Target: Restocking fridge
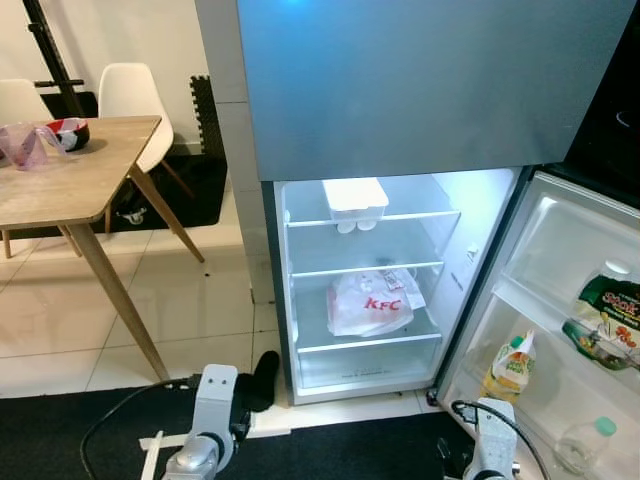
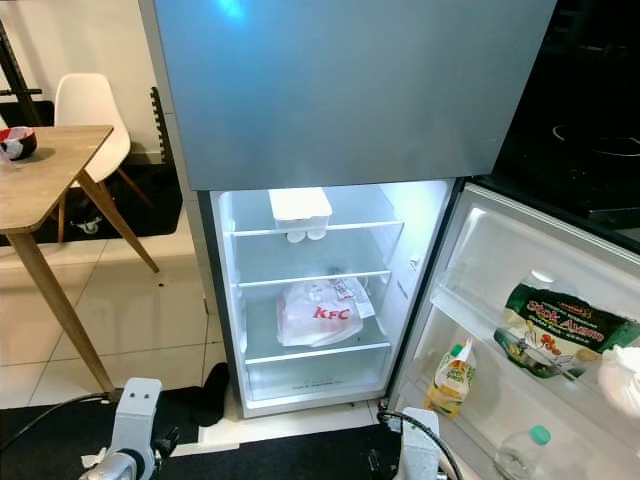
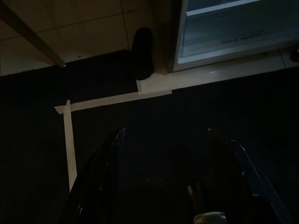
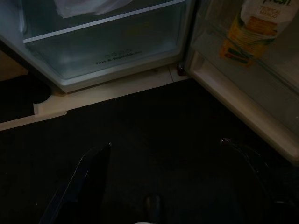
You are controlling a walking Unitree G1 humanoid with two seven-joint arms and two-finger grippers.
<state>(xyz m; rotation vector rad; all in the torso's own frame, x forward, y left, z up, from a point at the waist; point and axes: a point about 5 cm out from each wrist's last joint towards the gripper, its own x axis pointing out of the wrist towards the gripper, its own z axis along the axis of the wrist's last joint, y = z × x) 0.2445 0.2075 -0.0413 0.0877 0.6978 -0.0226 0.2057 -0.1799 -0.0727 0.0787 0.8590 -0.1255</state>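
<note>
Nearest, both arms hang low over the black mat (image 3: 196, 116). The left gripper (image 3: 163, 140) and right gripper (image 4: 163, 149) each hold their jaws apart, clamped on nothing. Pale tape strips (image 3: 110, 99) cross the mat at ten o'clock. Ahead at twelve, the fridge (image 1: 365, 290) stands open, a KFC bag (image 1: 370, 303) on its lowest shelf, a white tray (image 1: 355, 197) above. At three o'clock, the door (image 1: 560, 330) carries a juice carton (image 1: 512, 365), a snack bag (image 1: 605, 315), and a bottle (image 1: 583, 443), cut off. Far at ten, a wooden table (image 1: 70, 180) and white chair (image 1: 135, 100).

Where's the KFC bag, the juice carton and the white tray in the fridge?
KFC bag (image 1: 370, 303), left eye view, on its red letters.
juice carton (image 1: 512, 368), left eye view, mid-front.
white tray (image 1: 355, 195), left eye view, top face.
</note>
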